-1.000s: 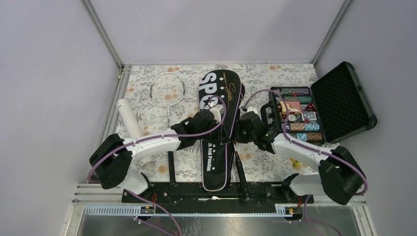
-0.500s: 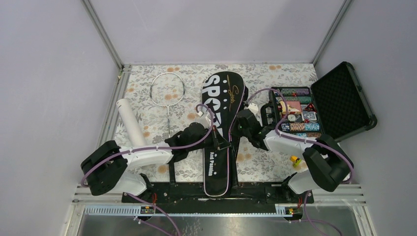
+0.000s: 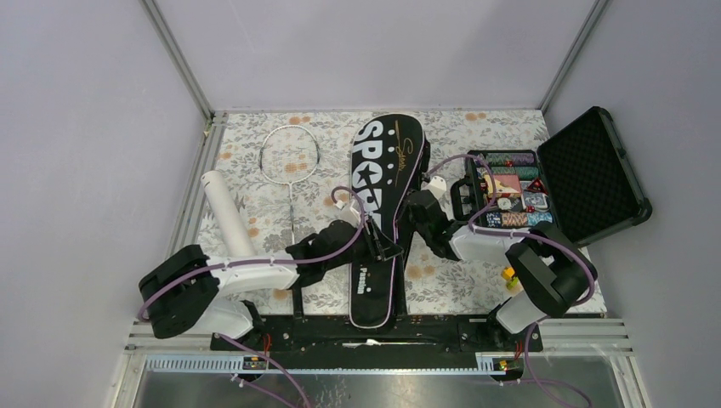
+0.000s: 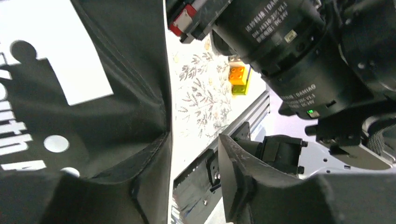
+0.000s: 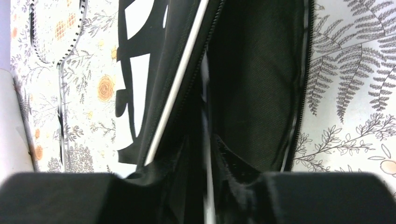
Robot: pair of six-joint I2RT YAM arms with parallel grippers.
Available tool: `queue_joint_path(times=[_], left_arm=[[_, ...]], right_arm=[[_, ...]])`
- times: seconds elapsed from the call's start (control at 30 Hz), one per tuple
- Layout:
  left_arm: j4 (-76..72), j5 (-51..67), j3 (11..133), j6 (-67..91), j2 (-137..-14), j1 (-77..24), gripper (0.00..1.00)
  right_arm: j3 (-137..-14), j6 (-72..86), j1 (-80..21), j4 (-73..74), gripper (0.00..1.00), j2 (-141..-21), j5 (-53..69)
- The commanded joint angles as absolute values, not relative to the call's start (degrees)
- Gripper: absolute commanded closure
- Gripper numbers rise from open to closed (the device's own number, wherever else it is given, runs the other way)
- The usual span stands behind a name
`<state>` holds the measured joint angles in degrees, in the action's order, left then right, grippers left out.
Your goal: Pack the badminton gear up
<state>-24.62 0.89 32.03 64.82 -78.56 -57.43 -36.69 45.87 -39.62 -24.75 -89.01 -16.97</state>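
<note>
Racket bag (image 3: 384,170) lies lengthwise down the middle of the table (image 3: 459,136), wide end far, narrow end at the arm bases. The right wrist view shows its zipper side gaping open. Judge it soft, limp and light: the fabric sags and folds, so take it at the stiffer zipper edge near the waist, not on the flat panel. One racket (image 3: 290,155) lies left of the bag, apart from it, near the white tube (image 3: 224,204). It's probably light and stiff with fragile strings, so grab the shaft or handle. Both your arms reach low and inward, meeting at the bag's waist from either side. Your left gripper (image 4: 192,140) has fingers apart, fabric against one, nothing between. Your right gripper (image 5: 205,154) sits narrowly apart about the thin shaft of a second racket in the open bag; clamped or not, can't tell.
</note>
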Motion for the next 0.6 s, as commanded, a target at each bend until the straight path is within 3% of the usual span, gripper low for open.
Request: queue_joint_path(times=[0.0, 0.13, 0.3, 0.47, 0.57], left_arm=[[-14.33, -2.32, 37.45, 63.18, -72.55, -58.92, 0.55], [3.42, -9.15, 42.54, 60.9, -69.25, -58.89, 0.54], [15.48, -15.0, 42.23, 63.01, -65.93, -58.38, 0.5], [21.69, -17.54, 40.41, 63.81, -62.99, -57.26, 0.48], [24.29, -17.88, 39.87, 62.74, -62.07, -55.83, 0.47]], right_arm=[[-38.89, 42.18, -39.3, -27.99, 0.64, -86.4, -16.75], [-39.52, 40.79, -39.37, -16.43, 0.48, -81.63, -15.09], [-40.26, 39.7, -39.36, -0.96, 0.34, -74.49, -9.03], [-35.39, 40.81, -39.36, 4.29, 0.44, -67.52, -0.54], [-32.92, 41.01, -39.43, 6.16, 0.43, -65.55, 3.89]])
